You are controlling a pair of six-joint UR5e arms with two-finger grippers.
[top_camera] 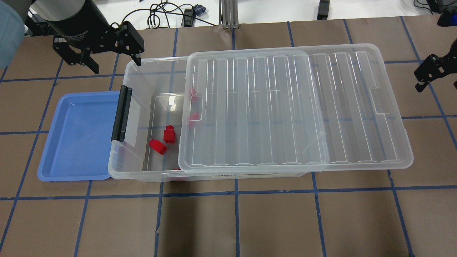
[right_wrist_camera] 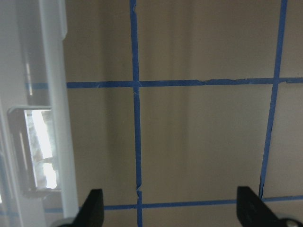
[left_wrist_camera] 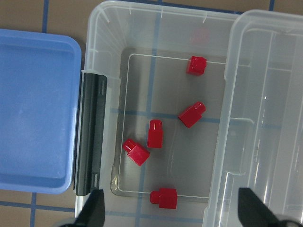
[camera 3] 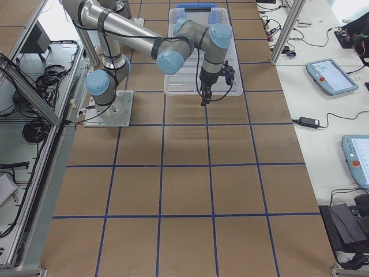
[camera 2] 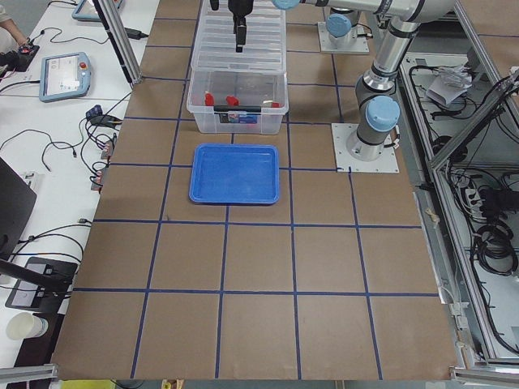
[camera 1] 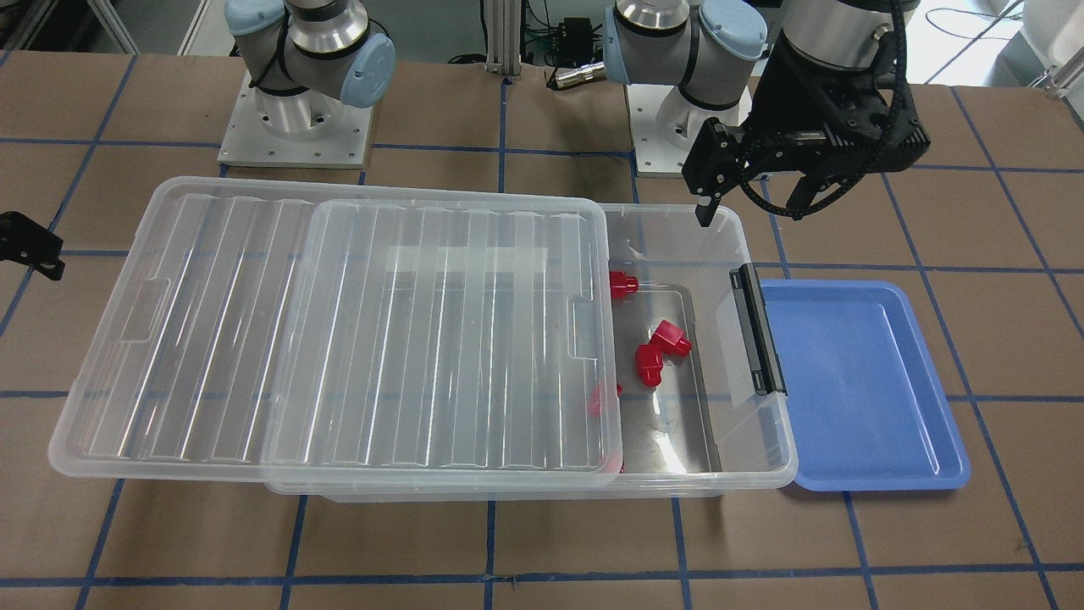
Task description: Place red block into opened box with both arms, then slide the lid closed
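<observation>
right end effector (top_camera: 432, 71): cut by the frame edge in the overhead and front views, only part of its black body shows
left end effector (top_camera: 116, 65): its wrist view catches only two fingertips
red blocks (camera 1: 603, 396): under the left end effector, some blur to red smears beneath the lid (camera 1: 339, 339)
box (camera 1: 766, 457): half toward the right end effector covered by the lid
side views: blocks too small to count

Table (top_camera: 271, 221) with box (top_camera: 140, 117), blue tray (top_camera: 78, 135)

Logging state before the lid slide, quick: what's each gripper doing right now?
Left gripper: open, holding nothing.
Right gripper: open, holding nothing.
</observation>
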